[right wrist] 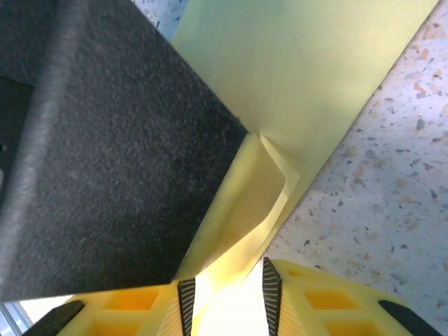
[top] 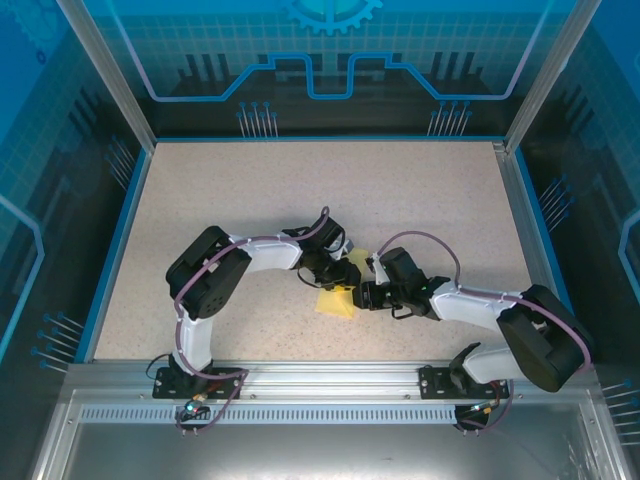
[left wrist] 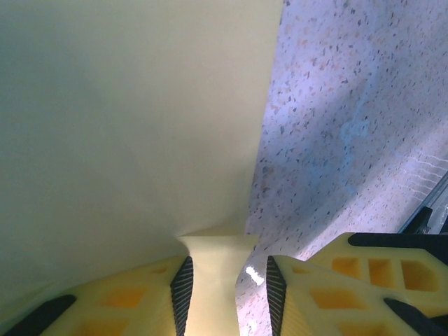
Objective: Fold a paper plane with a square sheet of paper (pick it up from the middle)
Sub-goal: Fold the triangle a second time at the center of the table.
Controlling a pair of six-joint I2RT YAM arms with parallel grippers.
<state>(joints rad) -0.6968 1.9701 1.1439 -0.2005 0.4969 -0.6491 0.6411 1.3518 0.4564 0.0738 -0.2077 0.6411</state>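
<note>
The square sheet of paper (top: 336, 300) is yellow, folded, and lies on the speckled table between both grippers. In the left wrist view the paper (left wrist: 126, 126) rises as a broad pale face, and a narrow strip of it runs down between the jaws of my left gripper (left wrist: 227, 294). The strip lies against the left pad with a clear gap to the right pad, so the gripper is open. My right gripper (right wrist: 227, 308) has its jaws apart around a curled flap of the paper (right wrist: 308, 77). In the top view the left gripper (top: 343, 273) and right gripper (top: 364, 295) almost meet.
The left arm's black body (right wrist: 105, 140) looms close at the left of the right wrist view. The speckled table (top: 300, 190) has a blue rim and dark blue-patterned walls around it. A metal rail (top: 330, 375) carries both arm bases at the near edge.
</note>
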